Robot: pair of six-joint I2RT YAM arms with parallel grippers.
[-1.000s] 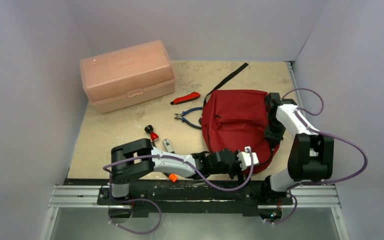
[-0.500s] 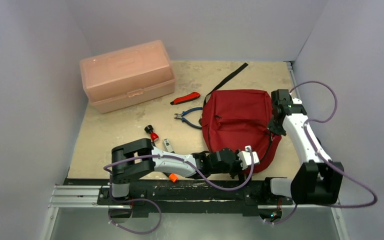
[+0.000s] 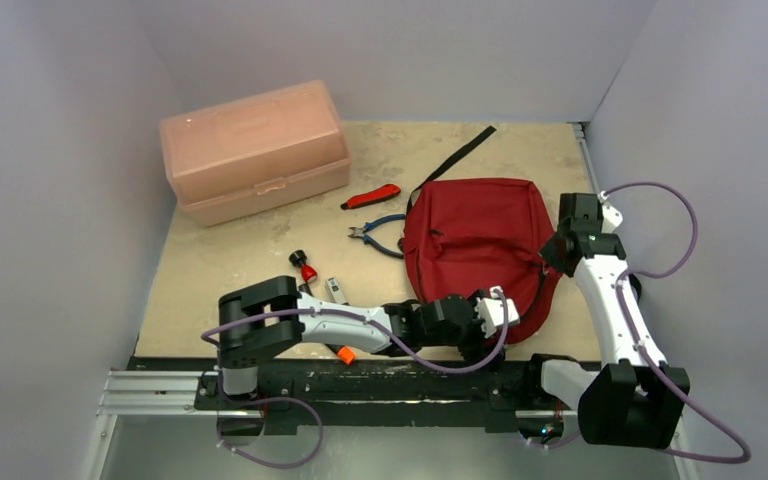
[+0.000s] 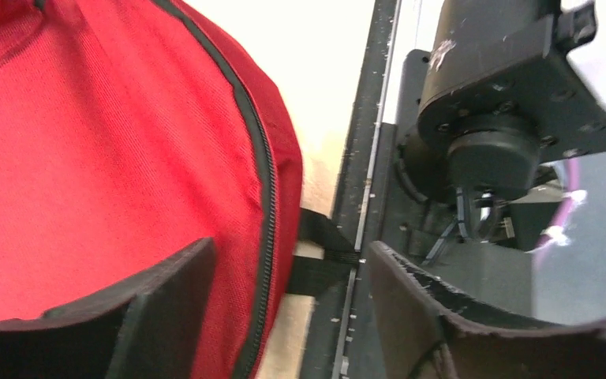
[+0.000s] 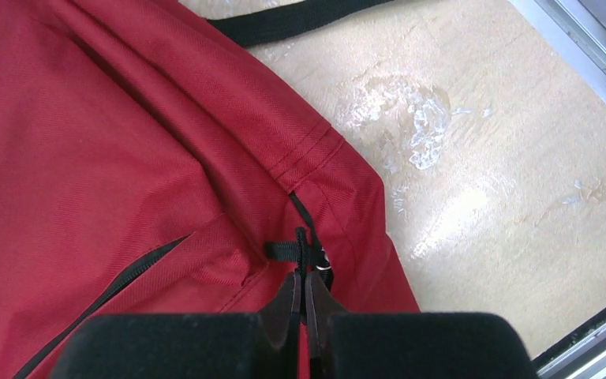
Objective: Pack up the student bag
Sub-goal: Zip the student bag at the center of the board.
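Note:
The student bag (image 3: 475,240) is a dark red backpack lying flat at the table's centre right. My right gripper (image 3: 552,256) is at the bag's right edge. In the right wrist view its jaws (image 5: 304,278) are shut on the black zipper pull cord (image 5: 301,246) at the end of the bag's (image 5: 110,158) zipper. My left gripper (image 3: 495,308) is at the bag's near edge. In the left wrist view it (image 4: 288,260) is open. One finger lies over the red fabric (image 4: 110,158) and the other stands over the black base rail, with nothing held.
A pale pink plastic box (image 3: 255,150) stands at the back left. A red-handled cutter (image 3: 371,196), blue-handled pliers (image 3: 380,233) and a small red and black tool (image 3: 305,268) lie left of the bag. A black strap (image 3: 455,160) runs behind it. Walls close in on both sides.
My left gripper has opened at the bag's near edge. My right gripper has shut on the zipper pull and moved up, its arm swinging outward.

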